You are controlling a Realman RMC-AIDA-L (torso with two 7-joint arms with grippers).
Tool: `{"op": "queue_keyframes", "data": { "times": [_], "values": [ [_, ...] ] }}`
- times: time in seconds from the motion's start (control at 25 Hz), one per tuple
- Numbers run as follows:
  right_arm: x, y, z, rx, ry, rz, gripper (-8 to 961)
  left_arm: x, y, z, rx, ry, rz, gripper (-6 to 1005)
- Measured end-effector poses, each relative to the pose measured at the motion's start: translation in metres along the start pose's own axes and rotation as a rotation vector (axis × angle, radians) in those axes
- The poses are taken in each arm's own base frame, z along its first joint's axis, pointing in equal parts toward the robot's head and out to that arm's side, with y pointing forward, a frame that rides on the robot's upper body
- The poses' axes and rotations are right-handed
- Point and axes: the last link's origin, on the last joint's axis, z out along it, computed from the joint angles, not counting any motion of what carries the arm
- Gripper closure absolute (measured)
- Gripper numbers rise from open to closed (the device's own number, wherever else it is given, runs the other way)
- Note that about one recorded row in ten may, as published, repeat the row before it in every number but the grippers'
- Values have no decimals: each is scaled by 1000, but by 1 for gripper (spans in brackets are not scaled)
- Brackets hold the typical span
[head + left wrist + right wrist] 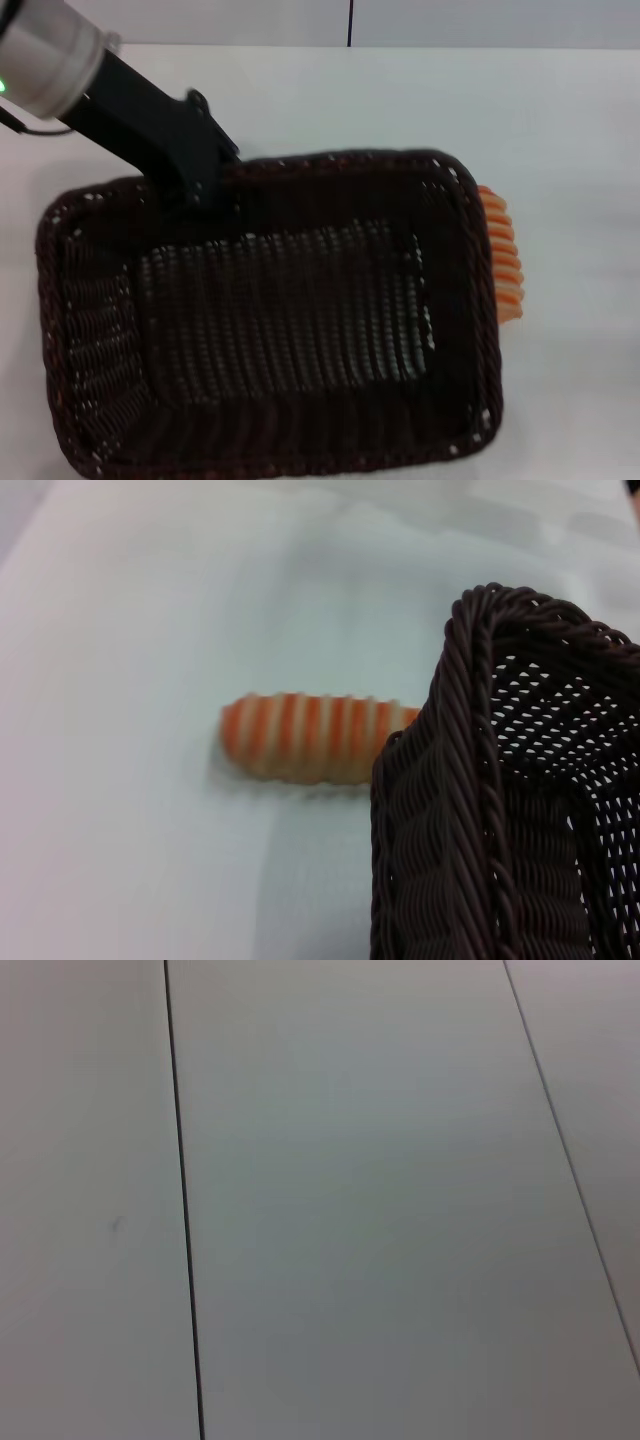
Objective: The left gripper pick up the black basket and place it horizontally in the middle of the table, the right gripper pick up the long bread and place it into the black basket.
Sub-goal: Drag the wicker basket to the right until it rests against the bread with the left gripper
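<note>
The black basket [472,300] fills most of the head view and looks raised toward the camera above the white table [450,100]. My left gripper [200,195] comes in from the upper left on the arm with the green light and is shut on the basket's far rim near its left corner. The long bread [505,262], striped orange and cream, lies on the table just beyond the basket's right side, partly hidden by the rim. The left wrist view shows the bread [310,738] beside the basket's corner [470,830]. The right gripper is out of view.
The table's far edge meets a pale wall with a dark vertical seam [350,25]. The right wrist view shows only pale flat panels with dark seams [185,1210].
</note>
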Motion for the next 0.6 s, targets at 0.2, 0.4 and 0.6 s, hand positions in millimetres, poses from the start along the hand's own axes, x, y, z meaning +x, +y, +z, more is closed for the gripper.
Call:
{"op": "queue_keyframes", "data": {
  "times": [0.2,0.4,0.6],
  "values": [
    [1,1,-1,-4,5,3,164,2,4,13,-24,-22,21,810],
    [2,1,-2,-3,6,3,164,-1,5,33,-23,-48,13,806],
    [2,1,-2,-4,7,4,164,-5,5,45,-42,-58,24,802]
  ]
}}
